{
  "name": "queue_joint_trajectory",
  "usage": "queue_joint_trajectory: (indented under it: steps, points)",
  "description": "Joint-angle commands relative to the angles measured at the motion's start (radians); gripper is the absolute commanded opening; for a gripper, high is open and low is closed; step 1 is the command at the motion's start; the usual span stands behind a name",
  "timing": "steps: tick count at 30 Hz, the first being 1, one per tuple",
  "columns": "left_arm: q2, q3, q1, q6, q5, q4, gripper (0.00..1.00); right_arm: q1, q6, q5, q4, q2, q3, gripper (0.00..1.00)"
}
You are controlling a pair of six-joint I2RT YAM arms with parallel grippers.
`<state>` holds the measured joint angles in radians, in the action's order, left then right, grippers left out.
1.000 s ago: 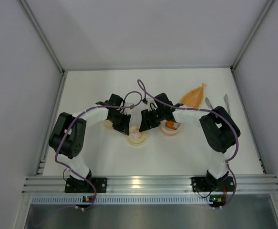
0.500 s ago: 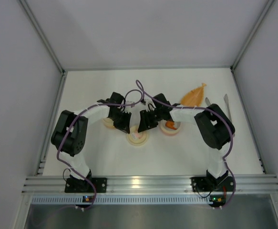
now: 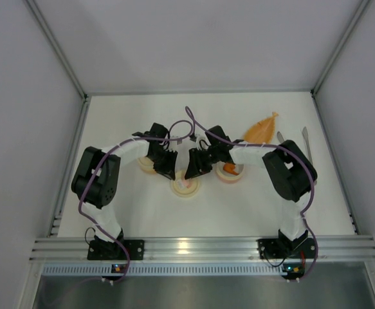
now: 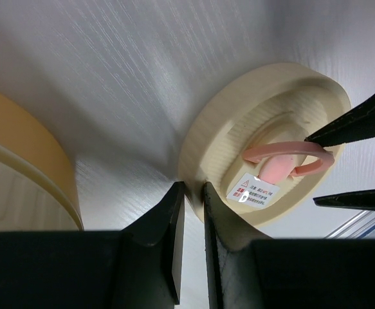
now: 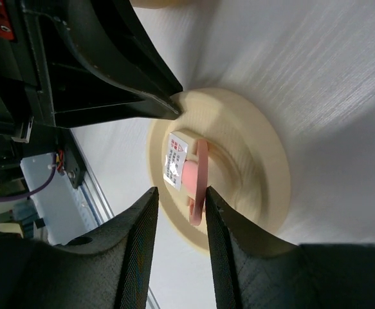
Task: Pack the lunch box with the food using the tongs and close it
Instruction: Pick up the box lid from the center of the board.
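A cream lid [image 3: 186, 187] with a pink loop handle [image 4: 283, 154] lies on the table between both grippers. My left gripper [image 4: 192, 190] is shut on the lid's rim [image 4: 193, 161], one finger on each side of it. My right gripper [image 5: 181, 191] is open and straddles the pink handle [image 5: 200, 174]; one finger touches the loop, the other stands apart. The pink tub [image 3: 229, 174] holds an orange food piece [image 3: 231, 169]. The yellow tub [image 3: 145, 165] sits left of my left gripper [image 3: 166, 170]. The tongs [image 3: 306, 138] lie at the far right.
An orange leaf-shaped dish [image 3: 262, 131] lies behind the pink tub. The yellow tub's wall [image 4: 20, 154] is close to my left fingers. White walls enclose the table on the left, the right and at the back.
My right gripper's jaws have narrowed around the pink handle. Both wrists have shifted slightly over the lid. My left gripper has tightened a little on the rim.
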<state>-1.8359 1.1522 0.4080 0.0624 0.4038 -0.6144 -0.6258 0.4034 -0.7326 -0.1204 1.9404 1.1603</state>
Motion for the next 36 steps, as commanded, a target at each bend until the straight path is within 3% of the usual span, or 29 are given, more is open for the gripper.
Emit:
queue_joint_trajectory:
  steps: [1, 17, 26, 36]
  points:
    - [-0.062, -0.014, 0.005, -0.009, -0.083, 0.025, 0.01, 0.001, 0.020, -0.045, 0.082, -0.052, 0.015, 0.35]
    - [-0.065, -0.011, 0.005, 0.001, -0.068, 0.028, 0.01, -0.015, 0.011, -0.013, 0.048, -0.024, 0.018, 0.32]
    - [-0.071, -0.008, 0.003, 0.002, -0.062, 0.030, 0.01, -0.052, -0.029, 0.096, 0.028, -0.058, -0.010, 0.31]
    - [-0.069, -0.006, 0.003, 0.005, -0.062, 0.031, 0.01, -0.069, -0.061, 0.119, 0.008, -0.064, -0.007, 0.25]
